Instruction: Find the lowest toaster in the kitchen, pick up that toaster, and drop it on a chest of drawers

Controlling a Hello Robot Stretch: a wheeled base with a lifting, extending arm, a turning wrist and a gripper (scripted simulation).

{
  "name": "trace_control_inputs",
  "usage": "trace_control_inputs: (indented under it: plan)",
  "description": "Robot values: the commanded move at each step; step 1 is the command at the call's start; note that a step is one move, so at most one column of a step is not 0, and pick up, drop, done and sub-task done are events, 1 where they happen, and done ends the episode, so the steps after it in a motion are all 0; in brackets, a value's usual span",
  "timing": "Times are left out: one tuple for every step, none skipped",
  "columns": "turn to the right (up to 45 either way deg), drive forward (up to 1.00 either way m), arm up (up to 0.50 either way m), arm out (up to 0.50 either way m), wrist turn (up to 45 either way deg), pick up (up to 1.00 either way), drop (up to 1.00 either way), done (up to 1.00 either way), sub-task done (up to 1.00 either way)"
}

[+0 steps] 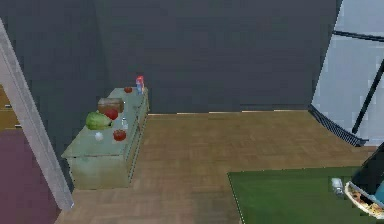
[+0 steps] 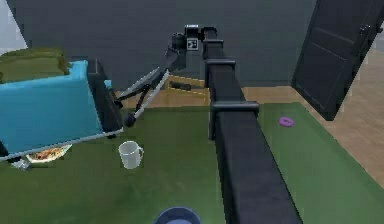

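One claw (image 2: 123, 110), at the far end of the dark square arm (image 2: 235, 130), grasps the light blue box-shaped toaster with an olive-green top (image 2: 50, 100). Its thin fingers meet the toaster's dark side panel, and the toaster hangs clear above the green worktop (image 2: 190, 170), toward the worktop's edge at the arm side view's left. A plate of food (image 2: 45, 155) peeks out under the toaster, with a white mug (image 2: 130, 155) just beside it. A dark blue bowl (image 2: 180, 215) sits at the near edge, and a small purple ring (image 2: 287, 121) lies near the far right corner. Ahead, a grey-green low cabinet (image 1: 100, 165) against the dark wall carries a green round thing (image 1: 97, 121) and small red round things (image 1: 120, 134).
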Motion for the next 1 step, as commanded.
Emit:
trace_control_inputs:
  plan:
    - [0.0,0.00,0.00,-0.48,0.0,0.00,0.00,0.00,0.00]
